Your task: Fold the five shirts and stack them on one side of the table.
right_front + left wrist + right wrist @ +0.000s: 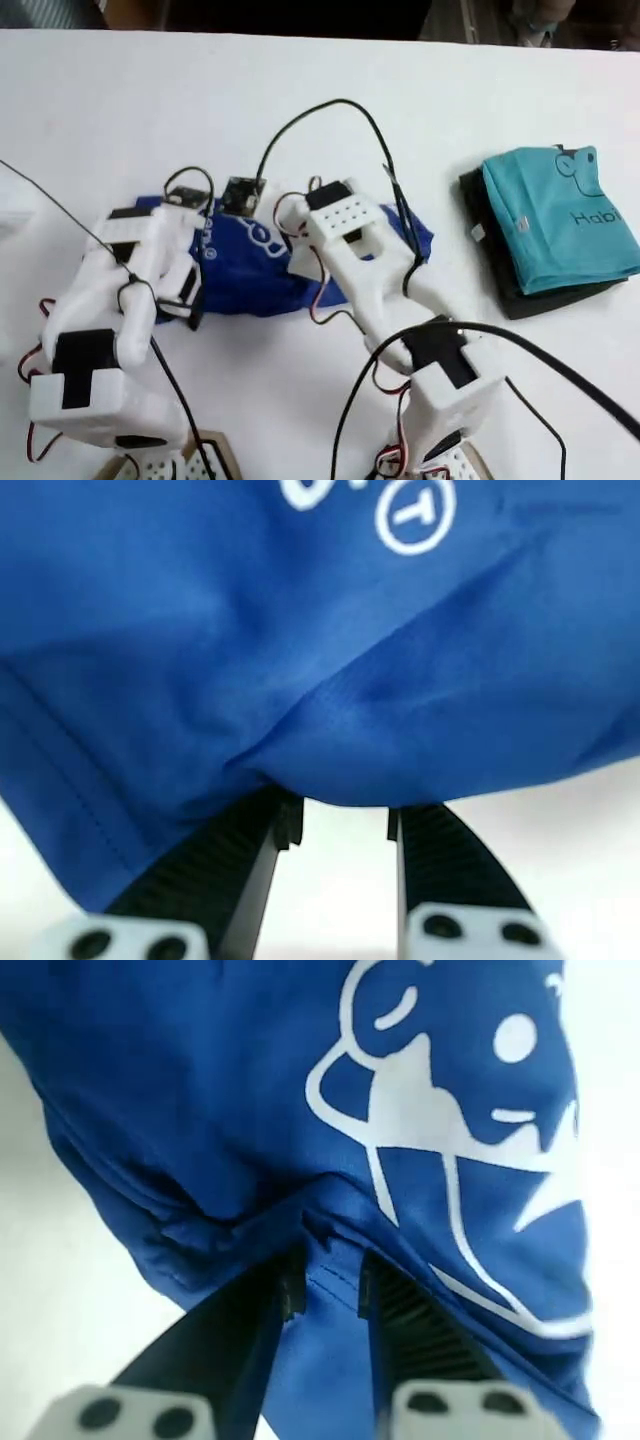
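Overhead record: a blue shirt (250, 265) lies crumpled on the white table (300, 70), well apart from the folded stack and on the left arm's side of it. The stack consists of a teal shirt (560, 220), folded square with a printed motif, resting on a black shirt (500, 270) whose edges project beneath it. Both white, blocky plastic arms reach over the blue shirt, the right arm the nearer of the two to the stack. Thin black cables (320, 105) loop above the blue shirt.

The high view does not resolve either grip; the wrist views do. The left gripper (345, 805) stands partly parted, bare table showing between its black ribbed fingers (230, 860). Their tips pass beneath a drooping fold of the blue shirt (300, 630), with creases converging at that fold. The cloth there is smooth with a slight sheen and a stitched hem.

The right gripper (330, 1270) is closed to a narrow gap on a bunched fold of the blue shirt (200, 1080). This view also shows a white cartoon print, lying on the far side of the pinched fold from the gripper.
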`<action>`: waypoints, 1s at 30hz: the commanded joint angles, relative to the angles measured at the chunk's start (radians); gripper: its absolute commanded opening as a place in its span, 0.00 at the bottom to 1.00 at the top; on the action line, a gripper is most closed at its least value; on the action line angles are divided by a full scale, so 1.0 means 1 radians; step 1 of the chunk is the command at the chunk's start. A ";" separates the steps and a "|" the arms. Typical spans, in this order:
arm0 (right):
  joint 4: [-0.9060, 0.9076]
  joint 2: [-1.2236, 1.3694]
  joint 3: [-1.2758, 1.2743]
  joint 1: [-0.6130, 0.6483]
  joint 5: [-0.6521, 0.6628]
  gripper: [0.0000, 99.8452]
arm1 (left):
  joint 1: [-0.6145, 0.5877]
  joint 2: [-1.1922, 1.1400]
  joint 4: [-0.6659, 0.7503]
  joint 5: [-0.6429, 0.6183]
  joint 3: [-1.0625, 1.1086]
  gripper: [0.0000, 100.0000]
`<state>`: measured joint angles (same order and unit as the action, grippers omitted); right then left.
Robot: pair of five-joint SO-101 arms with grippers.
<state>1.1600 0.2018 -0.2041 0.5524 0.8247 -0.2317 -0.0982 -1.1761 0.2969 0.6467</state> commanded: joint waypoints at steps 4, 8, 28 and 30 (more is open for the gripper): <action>0.127 -0.306 0.112 -0.007 -0.006 0.10 | 0.020 0.005 -0.023 -0.005 -0.131 0.17; 0.170 -0.444 0.097 -0.044 -0.006 0.10 | 0.014 0.005 -0.255 -0.005 -0.403 0.17; -0.008 -0.515 -0.270 -0.449 -0.084 0.10 | -0.236 -0.017 -0.258 0.051 -0.634 0.24; -0.025 -0.515 -0.290 -0.449 -0.094 0.10 | -0.239 -0.052 -0.241 0.051 -0.610 0.24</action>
<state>1.1646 -0.2585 -0.4864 0.1135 0.7495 -0.4588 -0.1320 -1.4630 0.3368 0.0161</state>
